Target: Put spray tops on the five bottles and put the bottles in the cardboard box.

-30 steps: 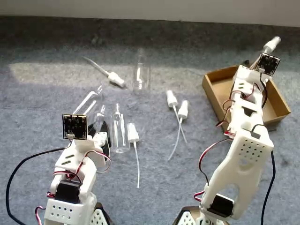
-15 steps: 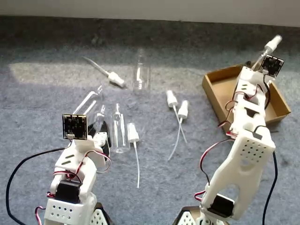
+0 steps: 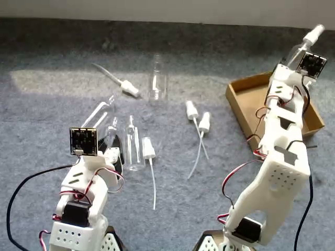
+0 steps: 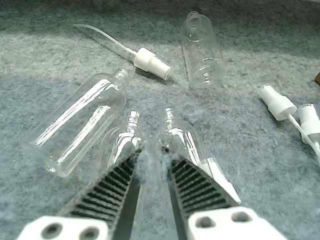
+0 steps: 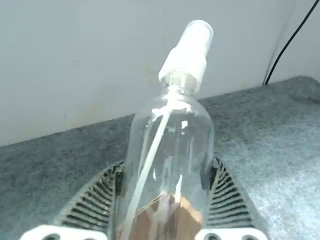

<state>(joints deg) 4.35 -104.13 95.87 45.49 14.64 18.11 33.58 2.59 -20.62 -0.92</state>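
right claw clenched on bottle | bottle clear, tilted, white spray top fitted, tube inside, held up near box far corner | left claw slightly parted, empty, over loose bottles on worktop

High view: fixed, raised behind the 2 arms, looking down across the carpeted table toward the far wall; left wrist view: close, low over left gripper, facing the lying bottles, which high view shares; right wrist view: very close on capped bottle, facing that wall.
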